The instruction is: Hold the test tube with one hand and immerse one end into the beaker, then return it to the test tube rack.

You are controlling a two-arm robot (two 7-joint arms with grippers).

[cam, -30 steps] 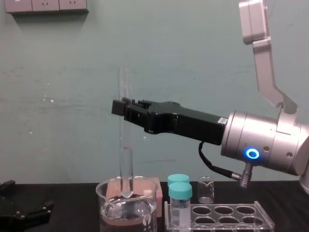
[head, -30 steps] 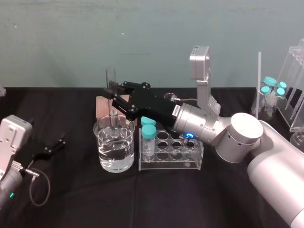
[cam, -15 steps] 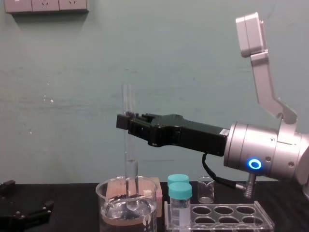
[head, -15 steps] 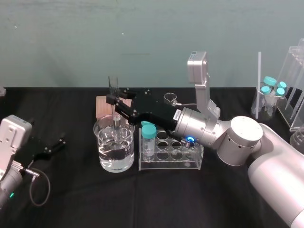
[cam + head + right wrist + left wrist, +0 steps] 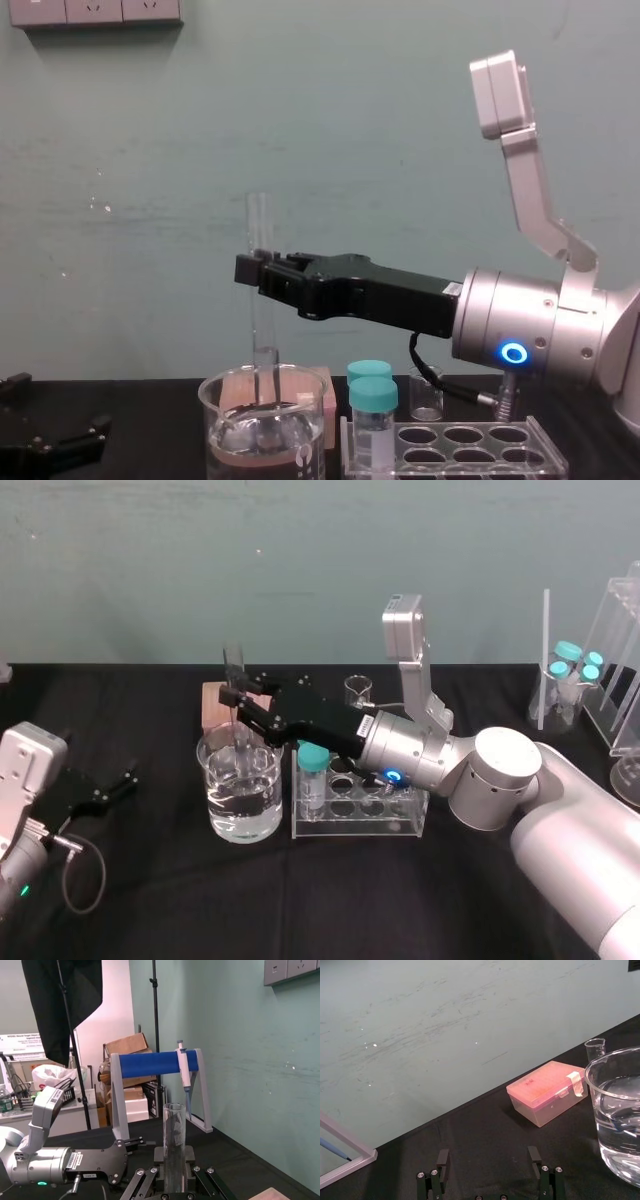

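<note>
Your right gripper (image 5: 255, 272) clamps the upright test tube (image 5: 260, 225), tip apparently in the beaker (image 5: 216, 425), with the test tube rack (image 5: 455, 448) just right; left gripper (image 5: 120, 785) idles, jaws apart.

A teal wall (image 5: 150, 150) (sockets (image 5: 95, 10) high up) rises behind the black table (image 5: 150, 900).

Light even and diffuse, coming from above. Teal wall (image 5: 120, 200) reads uniformly bright. Black counter (image 5: 150, 900) lies dark and matte, swallowing shadows. Small white glints on beaker (image 5: 240, 790) rim and water. Blue ring light (image 5: 514, 353) glows at right.
</note>
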